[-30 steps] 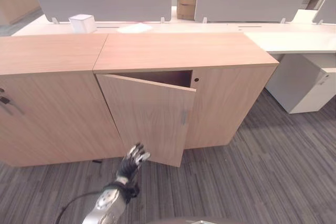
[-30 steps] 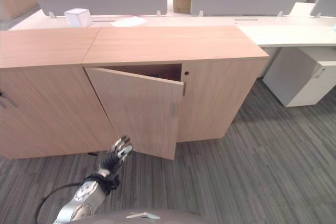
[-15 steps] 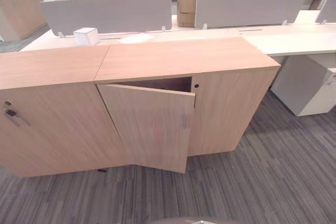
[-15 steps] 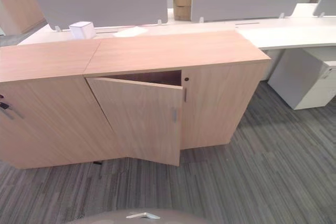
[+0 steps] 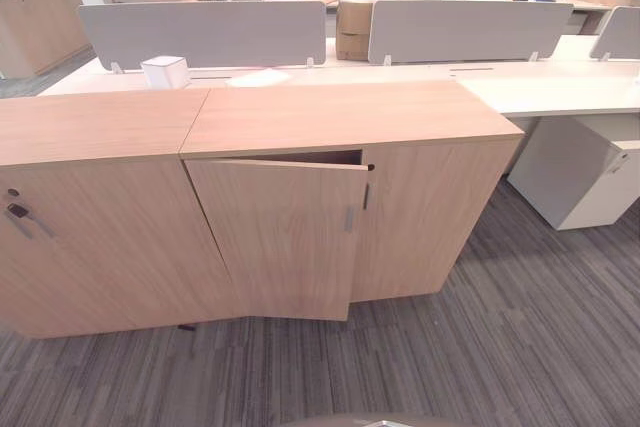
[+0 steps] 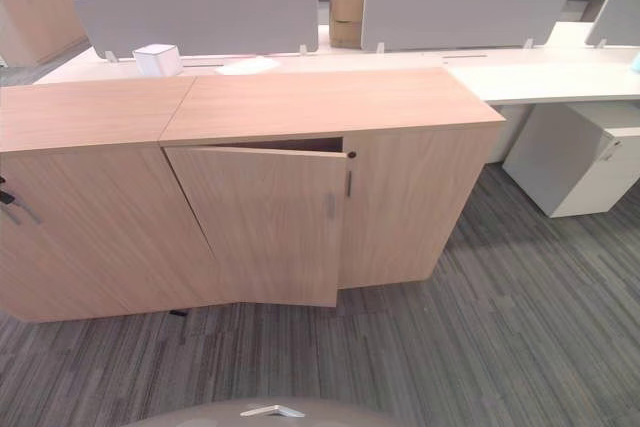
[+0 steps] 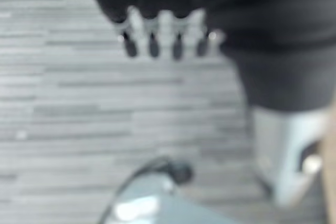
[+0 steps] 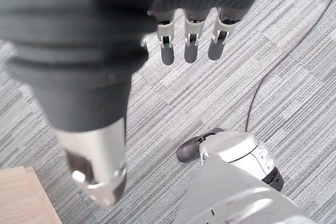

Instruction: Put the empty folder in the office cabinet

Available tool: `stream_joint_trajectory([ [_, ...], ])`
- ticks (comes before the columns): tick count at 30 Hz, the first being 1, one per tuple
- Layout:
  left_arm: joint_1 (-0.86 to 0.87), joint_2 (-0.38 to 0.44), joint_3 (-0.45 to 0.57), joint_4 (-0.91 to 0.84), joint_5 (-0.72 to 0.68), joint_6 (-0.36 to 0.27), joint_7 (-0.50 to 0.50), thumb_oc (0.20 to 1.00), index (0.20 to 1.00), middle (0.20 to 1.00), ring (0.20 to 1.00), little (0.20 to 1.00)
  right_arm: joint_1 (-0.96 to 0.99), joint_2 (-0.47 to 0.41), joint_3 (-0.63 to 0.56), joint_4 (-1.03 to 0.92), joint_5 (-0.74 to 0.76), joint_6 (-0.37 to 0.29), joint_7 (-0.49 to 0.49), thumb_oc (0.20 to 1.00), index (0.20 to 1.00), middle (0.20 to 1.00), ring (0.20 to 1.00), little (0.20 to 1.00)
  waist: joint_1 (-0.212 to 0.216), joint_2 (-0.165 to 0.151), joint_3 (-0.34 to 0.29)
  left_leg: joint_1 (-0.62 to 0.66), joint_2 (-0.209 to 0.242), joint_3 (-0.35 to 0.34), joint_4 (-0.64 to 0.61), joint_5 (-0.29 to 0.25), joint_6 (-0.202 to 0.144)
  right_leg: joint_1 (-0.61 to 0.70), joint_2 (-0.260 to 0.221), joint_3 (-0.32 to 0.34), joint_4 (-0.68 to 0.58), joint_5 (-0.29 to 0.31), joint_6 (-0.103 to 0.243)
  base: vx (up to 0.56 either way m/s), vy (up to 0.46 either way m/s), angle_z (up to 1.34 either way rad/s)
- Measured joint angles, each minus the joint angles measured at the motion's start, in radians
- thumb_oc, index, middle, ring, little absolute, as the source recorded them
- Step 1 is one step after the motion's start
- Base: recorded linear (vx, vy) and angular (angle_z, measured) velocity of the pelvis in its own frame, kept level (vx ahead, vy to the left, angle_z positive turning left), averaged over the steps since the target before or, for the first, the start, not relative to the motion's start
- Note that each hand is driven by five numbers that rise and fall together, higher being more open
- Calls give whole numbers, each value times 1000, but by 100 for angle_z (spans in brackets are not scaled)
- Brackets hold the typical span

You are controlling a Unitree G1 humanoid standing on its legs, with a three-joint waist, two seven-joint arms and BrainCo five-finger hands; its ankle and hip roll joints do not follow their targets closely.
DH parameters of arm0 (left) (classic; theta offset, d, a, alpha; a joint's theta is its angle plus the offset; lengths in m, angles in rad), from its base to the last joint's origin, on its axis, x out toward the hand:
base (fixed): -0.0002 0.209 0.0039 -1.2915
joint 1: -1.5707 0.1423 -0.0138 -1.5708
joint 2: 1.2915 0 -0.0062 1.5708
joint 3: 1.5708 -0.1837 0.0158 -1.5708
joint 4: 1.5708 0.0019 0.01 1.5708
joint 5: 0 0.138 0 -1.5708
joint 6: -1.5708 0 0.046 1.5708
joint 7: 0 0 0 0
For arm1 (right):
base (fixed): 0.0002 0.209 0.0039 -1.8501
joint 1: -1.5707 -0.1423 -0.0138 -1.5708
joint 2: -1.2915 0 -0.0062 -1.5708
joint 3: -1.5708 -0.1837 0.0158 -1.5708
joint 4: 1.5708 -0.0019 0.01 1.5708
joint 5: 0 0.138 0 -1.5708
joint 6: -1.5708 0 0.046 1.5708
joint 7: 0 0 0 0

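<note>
cabinet door [image 5: 275, 237]: I see it ajar, nearly closed.
folder: can't spot it; I judge it's inside.
left hand [image 7: 163, 30]: fingers straight, empty, over carpet.
right hand [image 8: 191, 35]: same, empty.
left: push door flush.

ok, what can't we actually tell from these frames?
- Inside of the light wooden office cabinet: its left wooden door, only ajar, hides the contents in both eye views, so whether a folder is inside is unknown.
- Left hand: the left wrist view is blurred; fingers hang relaxed over grey carpet, detail lost.
- Right hand: its dark ribbed cover hides the palm in the right wrist view.
- Small white box on the desk: too small to identify.
</note>
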Motion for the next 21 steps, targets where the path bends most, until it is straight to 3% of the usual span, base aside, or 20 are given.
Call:
stream_joint_trajectory([
  [21,-29,0,1,-20,-39,-9,20,1000,1000,1000,1000,1000,0,0,1,0,1,-3,-18,1000,1000,1000,1000,1000,0,1,0,0,0,-2,0,6,0,1,1,-6,0,3,-5,0,0,0],
])
